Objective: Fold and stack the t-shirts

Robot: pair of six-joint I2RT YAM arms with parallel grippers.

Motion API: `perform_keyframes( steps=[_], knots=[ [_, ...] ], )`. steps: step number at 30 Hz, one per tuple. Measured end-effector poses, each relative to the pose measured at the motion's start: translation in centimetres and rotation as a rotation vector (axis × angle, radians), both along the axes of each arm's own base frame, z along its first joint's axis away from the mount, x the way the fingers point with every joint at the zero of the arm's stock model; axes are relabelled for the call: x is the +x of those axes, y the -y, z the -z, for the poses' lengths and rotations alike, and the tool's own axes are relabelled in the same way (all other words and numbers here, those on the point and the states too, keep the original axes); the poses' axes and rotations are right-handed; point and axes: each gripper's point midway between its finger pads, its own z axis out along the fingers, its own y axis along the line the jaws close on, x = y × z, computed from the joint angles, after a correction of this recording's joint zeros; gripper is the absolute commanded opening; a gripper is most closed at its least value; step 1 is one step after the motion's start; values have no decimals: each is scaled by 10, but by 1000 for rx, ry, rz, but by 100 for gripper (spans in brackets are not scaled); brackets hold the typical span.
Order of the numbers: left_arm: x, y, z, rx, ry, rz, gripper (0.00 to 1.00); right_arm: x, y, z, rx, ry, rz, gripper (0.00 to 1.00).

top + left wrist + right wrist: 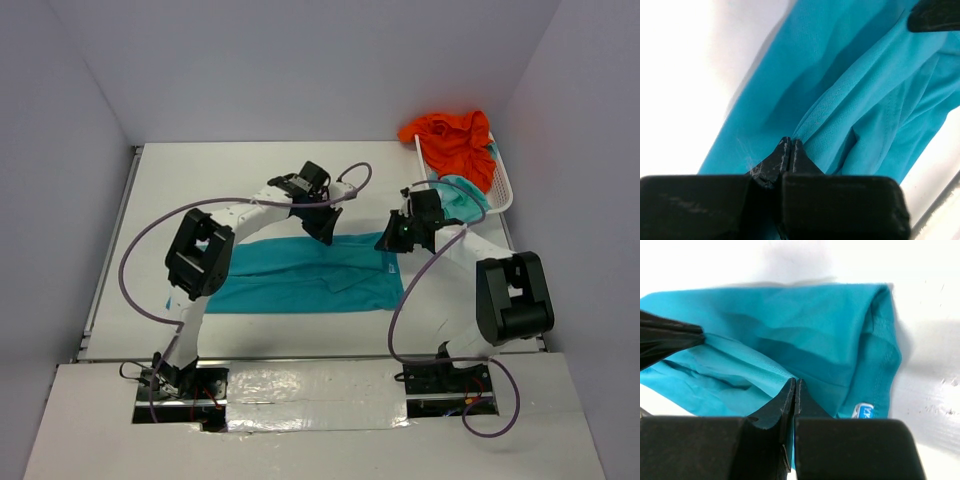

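The teal blue t-shirt (300, 282) lay spread lengthwise across the middle of the white tabletop (230, 180), between the two arms, with its far long edge gathered into folds. The left tool (325, 232) stood at that far edge, a little right of the shirt's middle; in the left wrist view its fingertips (791, 147) were pressed together with a ridge of the teal cloth (840, 75) pinched at their tips. The right tool (392, 243) stood at the same edge near the shirt's right end; in the right wrist view its tips (794, 390) were likewise closed flat on a fold of the cloth (815, 325), with a small white-and-blue label (865, 411) showing at the hem just beside them. The orange t-shirt (455, 140) was heaped in the white mesh basket (505, 195) at the far right corner, spilling over its far rim. The mint-aqua t-shirt (462, 195) lay bunched in the basket's near end, below the orange one.
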Motion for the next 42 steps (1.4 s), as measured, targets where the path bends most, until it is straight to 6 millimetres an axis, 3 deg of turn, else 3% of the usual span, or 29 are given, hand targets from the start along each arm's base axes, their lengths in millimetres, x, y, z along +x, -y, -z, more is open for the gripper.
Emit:
perform_keyframes(
  steps=[6, 15, 19, 20, 22, 27, 33, 34, 37, 42],
  knots=[
    [14, 0, -25, -55, 133, -55, 0, 14, 2, -3, -16, 49, 13, 0],
    [14, -4, 2, -51, 148, -91, 0, 34, 1, 11, -49, 34, 9, 1],
    [21, -5, 5, -46, 183, -109, 2, 42, 0, 16, -57, 27, 1, 15],
    [22, -6, 6, -42, 190, -114, 5, 44, 0, 17, -62, 23, -2, 23],
    [25, -10, 10, -20, 200, -125, 19, 50, 4, 20, -91, 19, 4, 38],
    [25, -22, 22, 38, 198, -141, 42, 59, 17, 26, -171, -7, 19, 45],
    [19, -29, 25, 81, 183, -119, 71, 60, 28, 21, -233, -17, 25, 45],
    [19, -29, 23, 84, 182, -114, 74, 60, 28, 19, -239, -16, 24, 45],
    [26, -25, 9, 75, 204, -103, 93, 54, 30, 9, -251, -15, 29, 48],
    [44, -13, -28, 35, 258, -107, 95, 40, 29, -26, -222, 30, 64, 66]
  ],
)
